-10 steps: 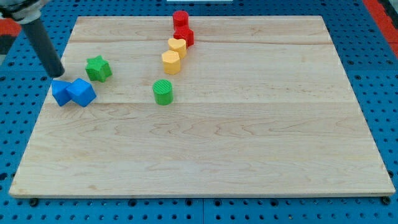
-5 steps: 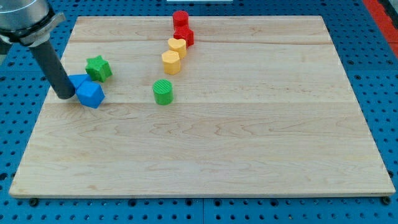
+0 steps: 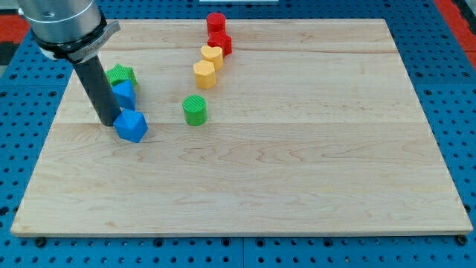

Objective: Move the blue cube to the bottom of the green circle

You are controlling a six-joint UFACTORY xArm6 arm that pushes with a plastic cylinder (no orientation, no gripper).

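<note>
While the blue cube (image 3: 131,126) sits on the counter (image 3: 297,179) to the view's left of the green circle (image 3: 195,109) and slightly lower, the push, I'd judge, wants to run rightward and a little toward the view's bottom — steady, so the cube does not spin off. Nothing is grasped; the tool is a bare rod whose tip (image 3: 108,123) touches the cube's left side. Faceted and bright blue, the cube lies just below a second blue block (image 3: 123,94) — that one touches a green star (image 3: 119,74).

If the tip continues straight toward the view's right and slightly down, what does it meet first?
My tip would meet the blue cube first; it sits right beside the tip, seemingly touching. The green circle lies farther right.
</note>
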